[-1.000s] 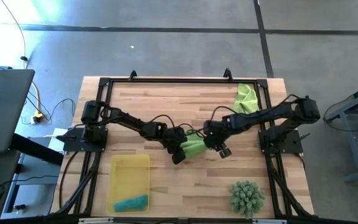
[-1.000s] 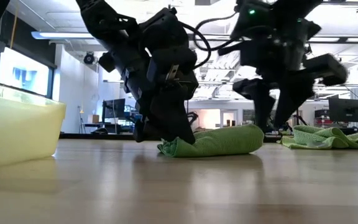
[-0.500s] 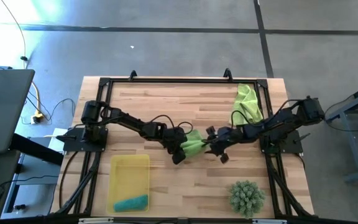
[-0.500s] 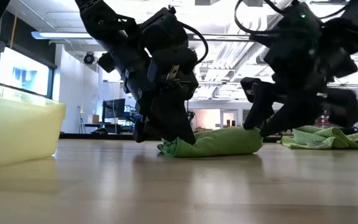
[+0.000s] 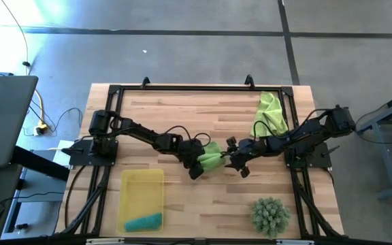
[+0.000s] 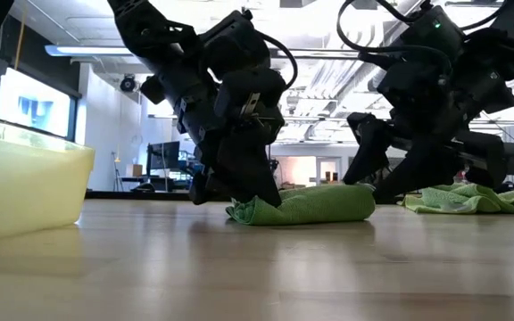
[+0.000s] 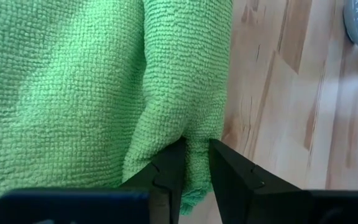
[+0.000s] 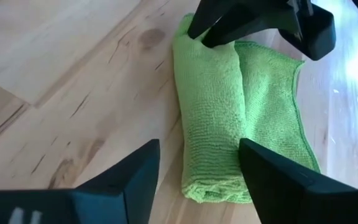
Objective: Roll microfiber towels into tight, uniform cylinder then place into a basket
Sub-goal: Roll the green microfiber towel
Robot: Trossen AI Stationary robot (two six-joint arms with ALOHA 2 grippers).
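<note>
A lime green towel (image 5: 211,158), partly rolled with a flat flap beside the roll (image 8: 272,106), lies on the wooden table near its middle. My left gripper (image 7: 194,163) is shut on its left end. At the roll's right end (image 8: 210,180), my right gripper (image 8: 197,146) is open, one finger on each side of it; I cannot tell if they touch. A second green towel (image 5: 269,111) lies crumpled at the far right. The yellow basket (image 5: 124,197) at the near left holds a teal towel (image 5: 143,222). My left gripper pinches a raised fold of the roll (image 7: 191,134) between its two fingers, close to the towel's left end. The fingers (image 6: 244,174) slant down from above and from the table's left. The towel lies flat on the table, slack.
A spiky green plant ball (image 5: 271,214) stands at the near right. A black frame (image 5: 182,88) runs around the table top. Bare wood lies between the basket and the plant and along the far side.
My right arm has sunk toward the table and tipped from pointing steeply down to a flatter slant, so its fingers now stand at the towel's right end. The towel and my left gripper have stayed where they were.
</note>
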